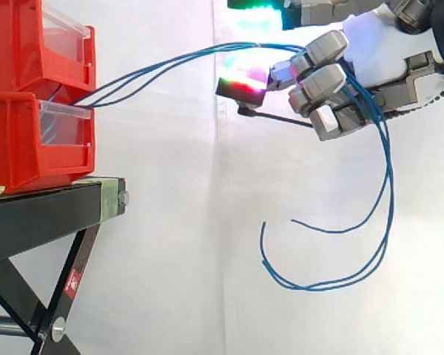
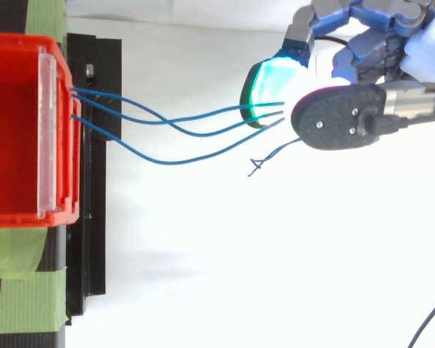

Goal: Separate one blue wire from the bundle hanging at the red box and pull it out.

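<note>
Well to the right of the red plastic box (image 1: 15, 148), the robot hand (image 1: 327, 80) is clamped round several thin blue wires (image 2: 159, 162), not one, holding them stretched, probably to drag them free.

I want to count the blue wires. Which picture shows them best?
The top view: three blue wires run spread apart from the red bin to the hand. The side view overlaps them, but shows their ends dangling.

no readable text, stand-leg sticker (image 1: 72, 282) apparently illegible
</note>
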Tool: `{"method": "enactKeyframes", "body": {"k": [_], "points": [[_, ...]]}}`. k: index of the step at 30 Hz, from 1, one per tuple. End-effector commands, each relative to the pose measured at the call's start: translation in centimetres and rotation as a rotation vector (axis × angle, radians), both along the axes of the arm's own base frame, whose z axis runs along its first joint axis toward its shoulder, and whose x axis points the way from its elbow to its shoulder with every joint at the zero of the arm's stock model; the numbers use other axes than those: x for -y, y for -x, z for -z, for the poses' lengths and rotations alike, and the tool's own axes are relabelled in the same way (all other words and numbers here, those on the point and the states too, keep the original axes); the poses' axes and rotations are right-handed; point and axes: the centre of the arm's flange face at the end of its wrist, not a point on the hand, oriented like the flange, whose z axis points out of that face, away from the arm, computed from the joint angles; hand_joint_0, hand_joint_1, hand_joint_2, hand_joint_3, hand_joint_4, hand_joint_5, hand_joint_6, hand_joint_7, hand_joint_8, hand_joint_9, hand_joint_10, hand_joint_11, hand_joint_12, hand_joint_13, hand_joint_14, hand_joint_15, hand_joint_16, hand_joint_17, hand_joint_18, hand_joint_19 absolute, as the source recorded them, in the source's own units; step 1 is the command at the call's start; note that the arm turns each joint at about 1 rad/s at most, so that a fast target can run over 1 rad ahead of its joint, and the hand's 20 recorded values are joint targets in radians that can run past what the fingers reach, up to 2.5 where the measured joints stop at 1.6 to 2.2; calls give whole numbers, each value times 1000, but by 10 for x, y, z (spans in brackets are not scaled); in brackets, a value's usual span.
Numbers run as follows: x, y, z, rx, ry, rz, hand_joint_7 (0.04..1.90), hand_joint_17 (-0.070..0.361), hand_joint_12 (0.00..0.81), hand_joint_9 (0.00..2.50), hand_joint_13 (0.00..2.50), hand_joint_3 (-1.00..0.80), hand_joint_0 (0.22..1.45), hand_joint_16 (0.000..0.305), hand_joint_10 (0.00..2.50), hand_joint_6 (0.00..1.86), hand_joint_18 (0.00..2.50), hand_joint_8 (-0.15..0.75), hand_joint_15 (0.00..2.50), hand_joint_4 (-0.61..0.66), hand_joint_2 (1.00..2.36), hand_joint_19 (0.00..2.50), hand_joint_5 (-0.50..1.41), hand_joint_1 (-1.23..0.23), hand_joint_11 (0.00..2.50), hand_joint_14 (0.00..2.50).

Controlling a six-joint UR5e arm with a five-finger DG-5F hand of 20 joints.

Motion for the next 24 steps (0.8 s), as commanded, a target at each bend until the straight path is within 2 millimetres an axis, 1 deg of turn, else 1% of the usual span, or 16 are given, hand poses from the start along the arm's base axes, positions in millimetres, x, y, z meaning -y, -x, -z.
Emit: {"method": "enactKeyframes", "body": {"k": [1, 7, 10, 17, 20, 24], "points": [[1, 0, 0, 0, 0, 1, 951, 117, 414, 1146, 1163, -329, 590, 52, 949, 895, 1157, 309, 1622, 156, 1014, 969, -170, -698, 1555, 579], [0, 0, 0, 0, 0, 0, 972, 116, 407, 1153, 1165, -298, 611, 51, 954, 902, 1161, 306, 1646, 132, 1015, 971, -172, -728, 1567, 572], [0, 0, 1, -1, 0, 0, 942, 116, 413, 1139, 1168, -303, 620, 52, 972, 911, 1160, 305, 1646, 139, 1015, 970, -177, -746, 1554, 575], [0, 0, 0, 0, 0, 0, 903, 116, 412, 1081, 1145, -385, 612, 52, 1002, 917, 1132, 300, 1676, 164, 1010, 963, -188, -848, 1520, 536], [0, 0, 0, 0, 0, 0, 901, 117, 421, 1064, 1142, -439, 581, 52, 1033, 917, 1124, 311, 1644, 176, 1005, 962, -192, -837, 1514, 554], [0, 0, 0, 0, 0, 0, 896, 118, 425, 1058, 1135, -450, 564, 52, 1043, 918, 1123, 316, 1631, 183, 1005, 969, -194, -807, 1492, 576]]}}
